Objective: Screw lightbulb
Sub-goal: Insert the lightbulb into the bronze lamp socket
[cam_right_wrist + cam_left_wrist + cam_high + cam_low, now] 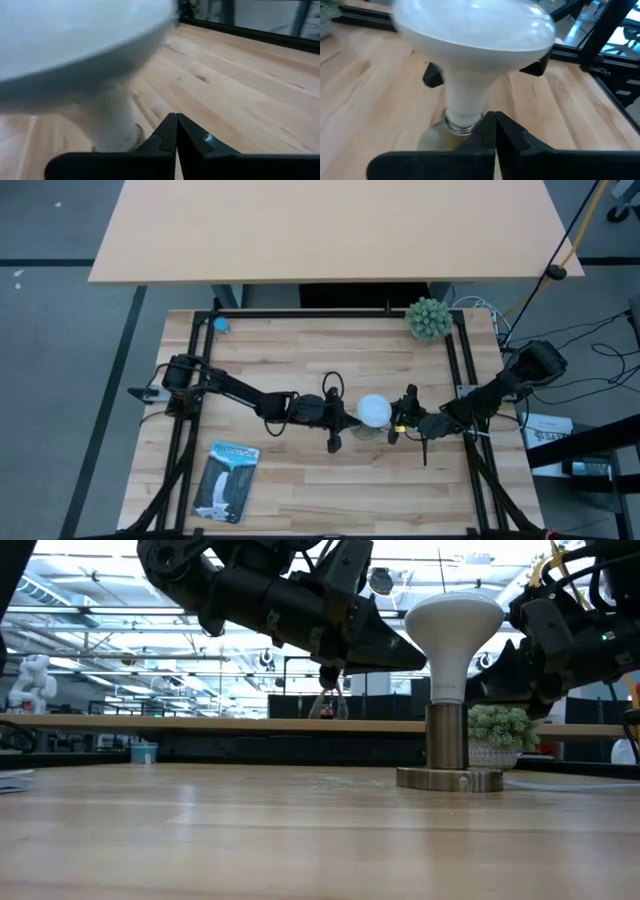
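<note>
A: Where is the white frosted round-globed lightbulb (pixel 451 635)?
B: Upright in the metal cylindrical socket (pixel 447 750), mid-table.
A: And the grippers?
B: The left gripper (pixel 347 418) and right gripper (pixel 397 423) flank it, fingers pressed together, holding nothing.

You get bright, even overhead light on the table (pixel 300 360) in the high view, with only soft, short shadows under the arms. In the low view, ceiling lights glare from 10 to 2 o'clock, so both arms read as dark silhouettes against them. The lightbulb (pixel 470 35) is blurred in both wrist views, smeared at 9 o'clock in the right one, with sheen across its globe in the left one.
</note>
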